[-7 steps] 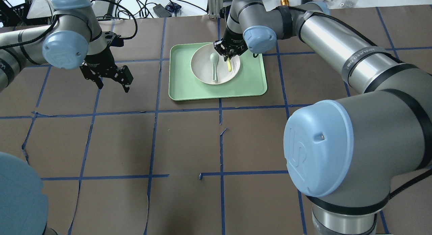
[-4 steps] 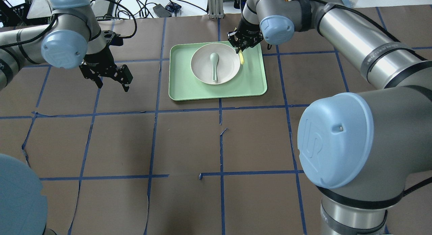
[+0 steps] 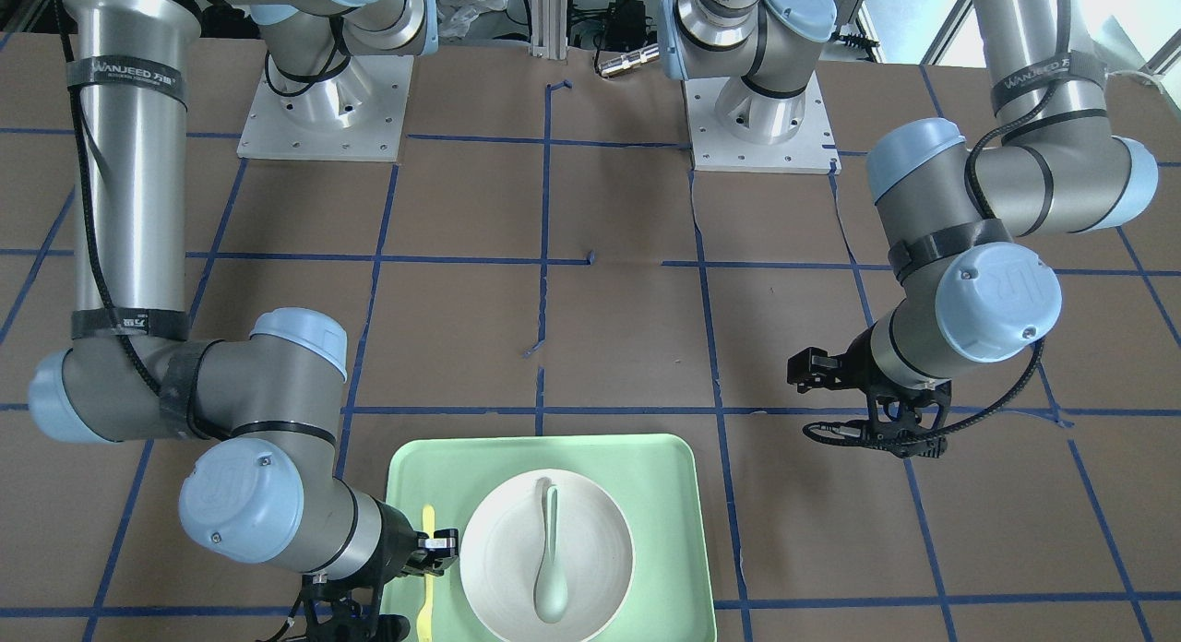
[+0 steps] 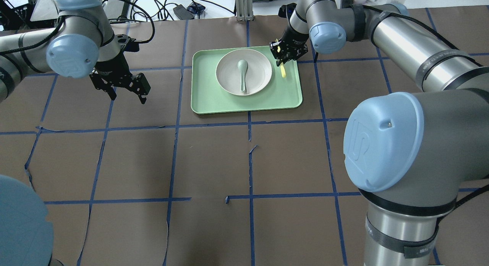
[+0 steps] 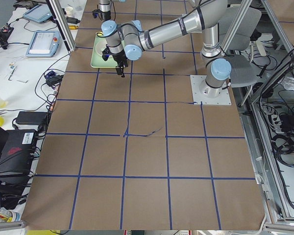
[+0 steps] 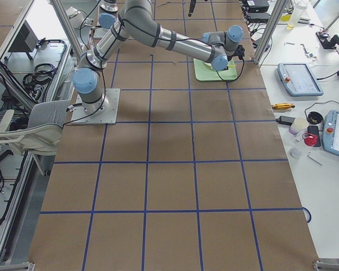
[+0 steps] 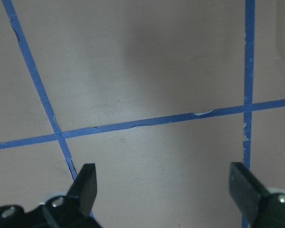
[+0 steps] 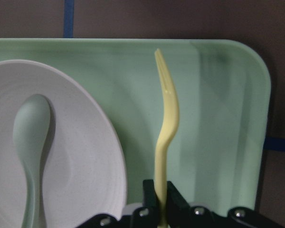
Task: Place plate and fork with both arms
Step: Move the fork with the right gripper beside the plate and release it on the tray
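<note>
The white plate [image 4: 261, 73] sits on the mint-green tray [image 4: 244, 103], and also shows in the front view [image 3: 595, 545] and the right wrist view [image 8: 80, 156]. My right gripper [image 4: 285, 59] is shut on the handle of the yellow fork [image 4: 282, 71]. It holds the fork over the tray's strip beside the plate, tines pointing away from the gripper [image 8: 160, 199]. The fork [image 8: 166, 123] is clear of the plate's rim and also shows in the front view [image 3: 427, 522]. My left gripper [image 4: 126, 91] is open and empty, hovering over bare table left of the tray [image 7: 164, 185].
A pale grey-green spoon [image 4: 242, 73] lies in the plate. The table is brown paper with blue tape lines [image 7: 133, 126]. Cables and devices lie beyond the far edge [image 4: 179, 10]. Arm bases [image 3: 318, 116] stand at the robot's side.
My right gripper has carried the fork to the right, from over the plate's inside to over the tray beside the plate. The left arm has not moved.
</note>
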Controlling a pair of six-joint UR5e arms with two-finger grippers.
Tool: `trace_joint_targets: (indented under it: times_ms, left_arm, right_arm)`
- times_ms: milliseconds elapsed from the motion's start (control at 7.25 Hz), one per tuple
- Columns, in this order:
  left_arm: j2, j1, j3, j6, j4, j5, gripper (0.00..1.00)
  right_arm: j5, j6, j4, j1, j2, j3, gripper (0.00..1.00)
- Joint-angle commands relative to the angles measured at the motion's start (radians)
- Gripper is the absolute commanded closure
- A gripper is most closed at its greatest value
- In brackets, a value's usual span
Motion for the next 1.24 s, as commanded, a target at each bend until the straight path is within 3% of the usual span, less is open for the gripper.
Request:
trace_joint_targets:
  times_ms: [0, 138, 276, 552, 690, 828, 1103]
  left_arm:
    - [-0.004, 0.000, 0.000, -0.003, 0.000, 0.001, 0.00]
    - [-0.006, 0.000, 0.000, -0.001, 0.002, 0.001, 0.00]
    - [-0.010, 0.000, 0.000, -0.001, 0.014, 0.001, 0.00]
    - [0.006, -0.009, 0.003, -0.004, 0.014, -0.008, 0.00]
    - [0.020, -0.026, 0.003, -0.022, 0.012, -0.018, 0.00]
    - [0.046, -0.038, 0.006, -0.050, 0.011, -0.015, 0.00]
    - [0.094, -0.076, 0.010, -0.143, -0.003, -0.014, 0.00]
  right_arm:
    - [0.003, 0.002, -0.004, 0.000, 0.006, 0.026, 0.57]
    - [-0.009, -0.005, -0.017, -0.002, 0.006, 0.028, 0.09]
    - [-0.014, -0.011, -0.017, -0.002, 0.005, 0.028, 0.00]
    - [-0.043, 0.002, -0.011, -0.002, -0.047, 0.028, 0.00]
    - [-0.155, -0.011, 0.006, -0.002, -0.101, 0.042, 0.00]
    - [-0.228, -0.021, 0.062, -0.002, -0.153, 0.077, 0.00]
    - [-0.258, -0.033, 0.220, -0.002, -0.309, 0.118, 0.00]
